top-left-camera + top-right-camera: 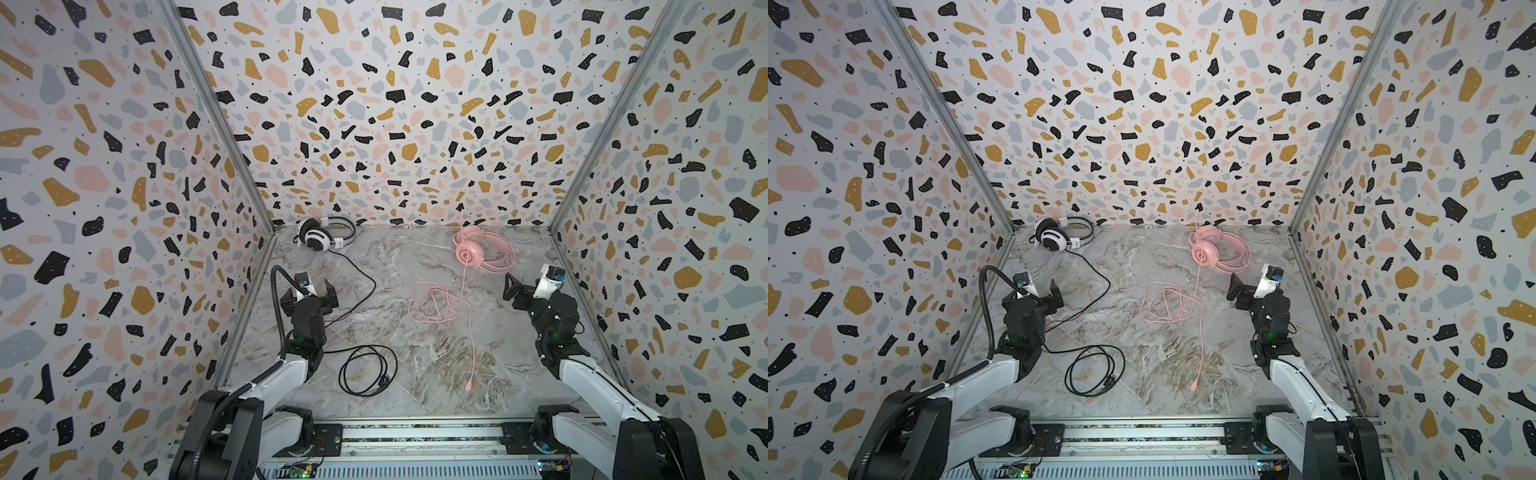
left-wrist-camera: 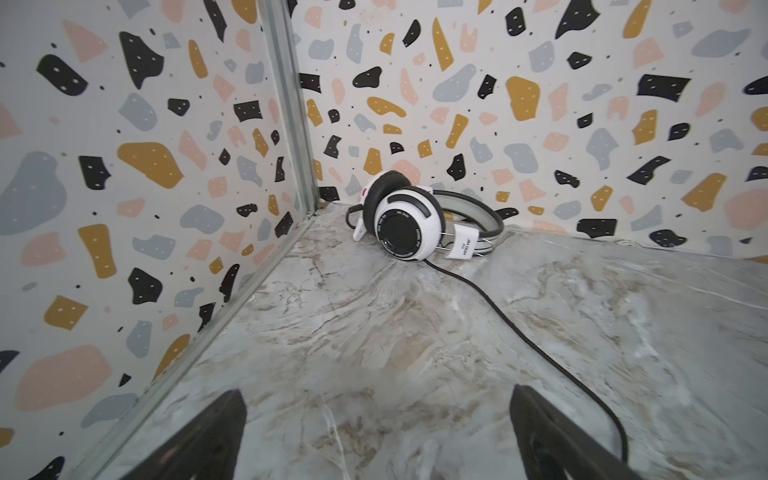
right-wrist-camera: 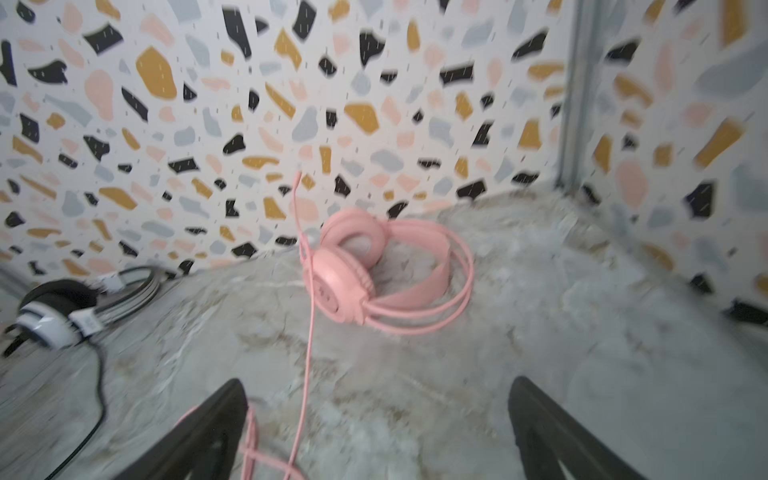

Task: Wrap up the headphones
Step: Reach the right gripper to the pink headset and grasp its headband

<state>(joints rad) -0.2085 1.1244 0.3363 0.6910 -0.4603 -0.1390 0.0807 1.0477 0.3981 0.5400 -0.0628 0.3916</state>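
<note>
The white-and-black headphones (image 1: 318, 239) (image 1: 1054, 239) (image 2: 409, 222) lie in the far left corner. Their thin black cable (image 2: 519, 332) runs forward to a loose coil (image 1: 365, 370) near the front. The pink headphones (image 1: 471, 253) (image 1: 1208, 253) (image 3: 345, 286) lie at the far right, with their pink cable (image 1: 432, 303) looped on the floor in the middle. My left gripper (image 1: 316, 289) (image 2: 378, 392) stands open and empty, short of the white headset. My right gripper (image 1: 525, 286) (image 3: 376, 384) is open too, facing the pink headset, with the pink cable (image 3: 307, 374) passing by one finger. The right wrist view is blurred.
Terrazzo-patterned walls (image 1: 124, 208) close in the marble floor (image 1: 436, 365) on three sides, with metal corner posts (image 1: 245, 178). The cable plugs (image 1: 365, 401) lie near the front edge. A metal rail (image 1: 415, 436) carries both arm bases.
</note>
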